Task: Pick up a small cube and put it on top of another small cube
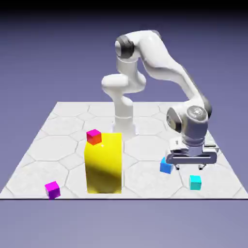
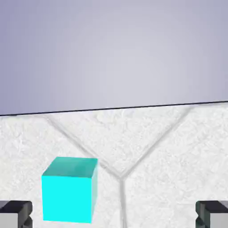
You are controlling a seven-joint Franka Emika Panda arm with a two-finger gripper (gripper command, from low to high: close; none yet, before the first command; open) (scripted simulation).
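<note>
The small cyan cube sits on the table near its front edge, at the exterior view's right. The medium-blue cube rests on the table just to its left and a little further back. My gripper hangs low over the table, just above and behind the cyan cube, pointing down. Its jaws stand wide open and hold nothing. In the hand view the cyan cube shows close to the left fingertip, untouched, and far from the right fingertip. The blue cube is out of the hand view.
A tall yellow block stands left of centre with a red-and-magenta cube on its top. A magenta cube lies at the front left. The table's edge crosses the hand view beyond the cyan cube.
</note>
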